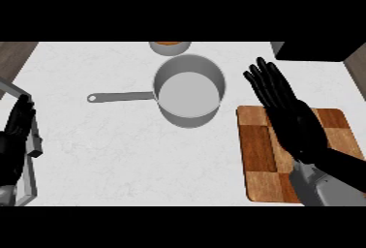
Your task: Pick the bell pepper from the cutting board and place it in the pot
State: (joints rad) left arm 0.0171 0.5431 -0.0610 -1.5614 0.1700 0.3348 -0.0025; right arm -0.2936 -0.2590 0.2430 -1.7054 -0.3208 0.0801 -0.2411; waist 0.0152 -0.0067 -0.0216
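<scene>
A grey metal pot [187, 94] stands in the middle of the white counter, its long handle [121, 97] pointing left; its inside looks bare. At the right lies a wooden checkered cutting board [257, 155]. My right hand [289, 116] stretches flat and open above the board, fingers straight, their tips past the board's far edge and just right of the pot. No bell pepper shows; the hand and forearm cover much of the board. My left hand [16, 131] rests open at the left edge, fingers up.
A small bowl [169, 46] with something orange in it sits just behind the pot at the far edge. A dark block [314, 51] fills the far right corner. A grey frame [30, 160] runs along the left edge beside my left hand.
</scene>
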